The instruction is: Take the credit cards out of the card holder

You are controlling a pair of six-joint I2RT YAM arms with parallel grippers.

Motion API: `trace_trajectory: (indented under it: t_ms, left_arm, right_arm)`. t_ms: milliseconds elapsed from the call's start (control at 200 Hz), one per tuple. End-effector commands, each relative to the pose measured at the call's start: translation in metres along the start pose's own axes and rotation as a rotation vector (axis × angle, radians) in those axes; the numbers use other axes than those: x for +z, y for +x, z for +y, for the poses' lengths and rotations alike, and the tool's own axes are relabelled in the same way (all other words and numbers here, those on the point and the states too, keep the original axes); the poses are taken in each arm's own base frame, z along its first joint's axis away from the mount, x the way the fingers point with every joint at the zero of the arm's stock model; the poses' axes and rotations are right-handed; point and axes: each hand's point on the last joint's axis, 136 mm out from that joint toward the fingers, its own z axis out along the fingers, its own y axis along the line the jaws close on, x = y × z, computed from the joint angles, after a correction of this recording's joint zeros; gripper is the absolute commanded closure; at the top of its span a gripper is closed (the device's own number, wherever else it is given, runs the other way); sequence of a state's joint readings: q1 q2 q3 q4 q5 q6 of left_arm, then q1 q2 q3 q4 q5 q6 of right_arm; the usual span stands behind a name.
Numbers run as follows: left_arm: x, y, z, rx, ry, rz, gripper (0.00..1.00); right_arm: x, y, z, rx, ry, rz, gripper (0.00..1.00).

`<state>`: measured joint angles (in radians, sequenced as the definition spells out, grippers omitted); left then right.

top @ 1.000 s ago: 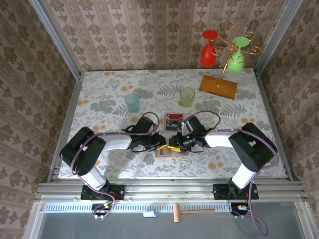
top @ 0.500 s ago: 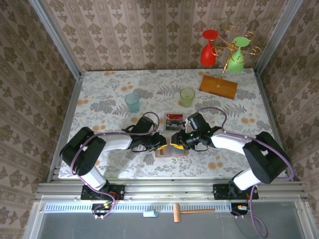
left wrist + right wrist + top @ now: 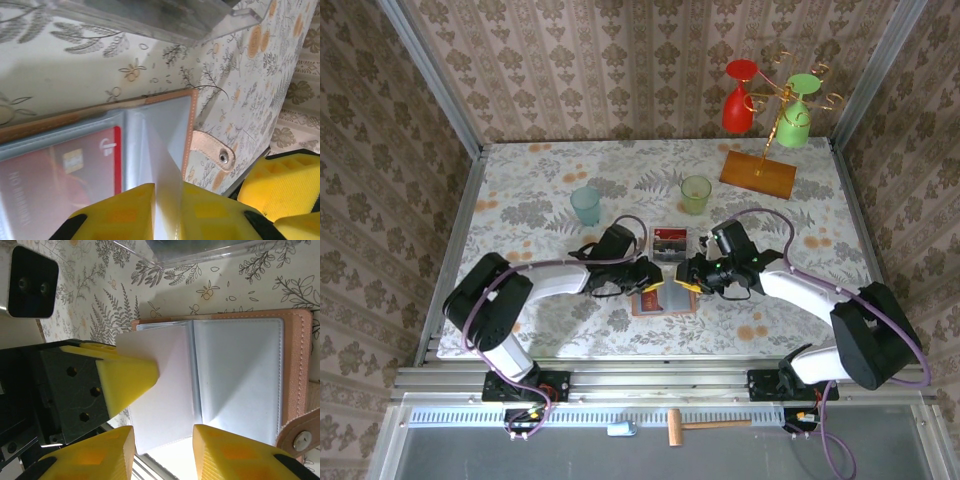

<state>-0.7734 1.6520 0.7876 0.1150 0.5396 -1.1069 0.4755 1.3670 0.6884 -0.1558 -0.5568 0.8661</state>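
The left gripper [image 3: 167,191] has its jaws nearly closed on a clear leaf [image 3: 159,145] of the holder [image 3: 296,340]. It stands the leaf upright, likely to spread the pockets apart. A red card [image 3: 60,172] sits in a pocket just ahead and left of those jaws, not yet out. The right gripper [image 3: 164,434] hovers with jaws partly open, gripping nothing visible, the spread holder straight ahead, seemingly ready to pull a card. The tray [image 3: 200,252] lies beyond the holder, probably there to receive cards.
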Motion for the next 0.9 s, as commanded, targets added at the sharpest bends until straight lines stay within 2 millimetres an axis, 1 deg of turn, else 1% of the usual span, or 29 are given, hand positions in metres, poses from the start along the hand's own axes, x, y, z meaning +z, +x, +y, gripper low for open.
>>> trace_trajectory:
  t_ms: [0,175,330,520,730,805,895]
  left_arm:
    - [0.008,0.002,-0.011,0.024,0.014,0.032,0.81]
    - [0.020,0.002,-0.021,0.033,0.032,0.055,0.79]
    - [0.026,0.002,-0.024,0.034,0.036,0.067,0.76]
    - [0.031,0.000,-0.026,0.031,0.039,0.072,0.65]
    - [0.031,0.000,-0.027,0.033,0.040,0.072,0.57]
    - [0.031,0.000,-0.027,0.033,0.044,0.071,0.56]
    - [0.031,0.000,-0.027,0.035,0.046,0.071,0.51]
  right_arm:
    - [-0.008,0.000,0.000,-0.013,0.010,-0.010,0.64]
    - [-0.013,0.000,-0.003,-0.010,0.010,-0.013,0.64]
    - [-0.019,0.000,-0.005,-0.012,0.024,-0.022,0.64]
    - [-0.025,0.001,-0.008,-0.018,0.040,-0.033,0.64]
    - [-0.028,0.000,-0.005,-0.022,0.032,-0.039,0.63]
    - [-0.028,0.000,-0.004,-0.021,0.030,-0.038,0.63]
    - [-0.028,0.000,-0.003,-0.022,0.028,-0.039,0.63]
